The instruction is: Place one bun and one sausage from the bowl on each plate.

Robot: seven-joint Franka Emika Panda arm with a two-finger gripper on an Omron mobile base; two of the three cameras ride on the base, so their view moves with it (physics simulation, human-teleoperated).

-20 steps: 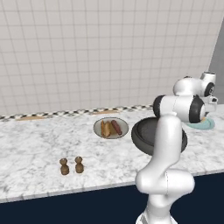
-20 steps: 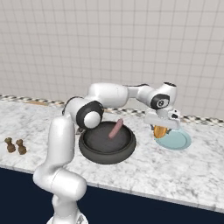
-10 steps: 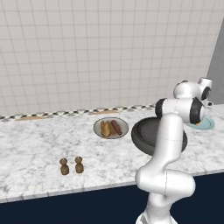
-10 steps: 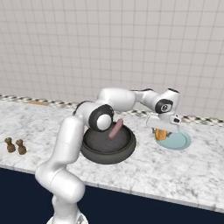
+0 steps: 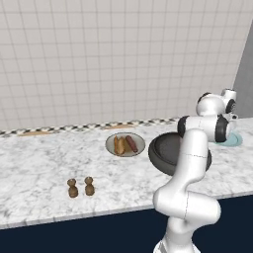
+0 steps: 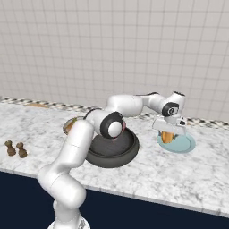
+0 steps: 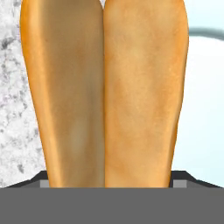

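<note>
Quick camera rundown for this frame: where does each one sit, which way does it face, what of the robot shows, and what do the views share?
Left base view: behind the arm on its left, looking forward and down over the counter; arm rises lower right, past the bowl.
Right base view: behind on its right; arm rises lower left, gripper over the teal plate.
Hand view: on the hand, looking along the gripper at the bun it holds, teal plate behind.
Shared: both base views show bowl, teal plate, shakers.

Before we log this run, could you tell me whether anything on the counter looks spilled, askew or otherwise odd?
Nothing stands out. The end effector holds a bun over the teal plate; the beige plate already carries a bun and a sausage, and the two shaker figures stand upright near the counter's front.
</note>
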